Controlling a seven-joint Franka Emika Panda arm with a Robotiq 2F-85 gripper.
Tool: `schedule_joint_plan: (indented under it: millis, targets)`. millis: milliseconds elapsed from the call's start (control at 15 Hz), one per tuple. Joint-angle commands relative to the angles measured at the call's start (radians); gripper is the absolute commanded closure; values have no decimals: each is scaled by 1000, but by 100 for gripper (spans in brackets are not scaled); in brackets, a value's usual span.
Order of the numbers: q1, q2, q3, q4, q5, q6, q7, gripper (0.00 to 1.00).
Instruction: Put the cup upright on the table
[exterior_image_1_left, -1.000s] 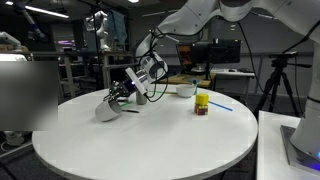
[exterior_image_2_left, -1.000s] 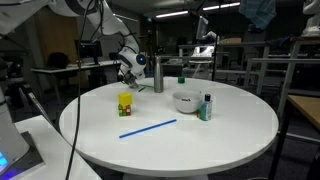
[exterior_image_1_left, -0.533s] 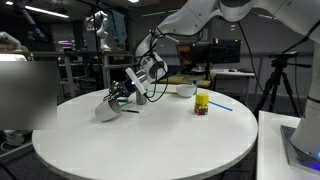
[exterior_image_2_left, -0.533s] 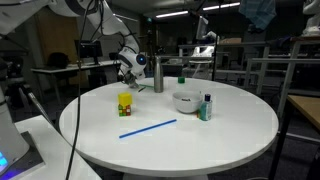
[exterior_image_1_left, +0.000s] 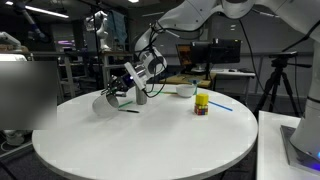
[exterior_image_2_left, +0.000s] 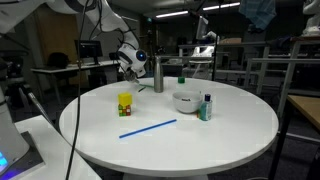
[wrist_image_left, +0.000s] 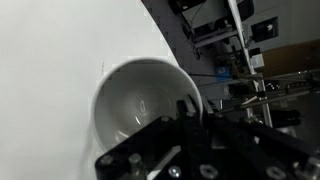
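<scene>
The pale grey-white cup (exterior_image_1_left: 103, 103) is tilted on its side, low over the round white table (exterior_image_1_left: 140, 145), at its far left part. My gripper (exterior_image_1_left: 117, 95) is shut on the cup's rim. In the wrist view the cup's open mouth (wrist_image_left: 138, 100) faces the camera, with one finger (wrist_image_left: 186, 112) over its rim and the table top (wrist_image_left: 50, 50) behind it. In an exterior view the gripper (exterior_image_2_left: 131, 66) is at the table's (exterior_image_2_left: 235, 130) far side beside the steel bottle; the cup is hidden there.
A tall steel bottle (exterior_image_2_left: 158, 74) stands close to the gripper. A white bowl (exterior_image_2_left: 186, 101), a small blue-capped bottle (exterior_image_2_left: 206, 107), a yellow object (exterior_image_2_left: 125, 102) and a blue straw (exterior_image_2_left: 148, 128) lie on the table. A rectangular table edge (exterior_image_1_left: 290, 150) is at the side.
The gripper has moved up a little with the cup, which now sits higher.
</scene>
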Motion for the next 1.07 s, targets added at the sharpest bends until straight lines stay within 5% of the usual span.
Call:
schedule_joint_plan:
  millis: [0,467,1000]
  targets:
    - [15,-82,-16,-29,23,-18,-23,98]
    - [65,-233,-52,-165,-102,11,150,98]
    - [115,-406,-109,-351,-571,-85,717,98]
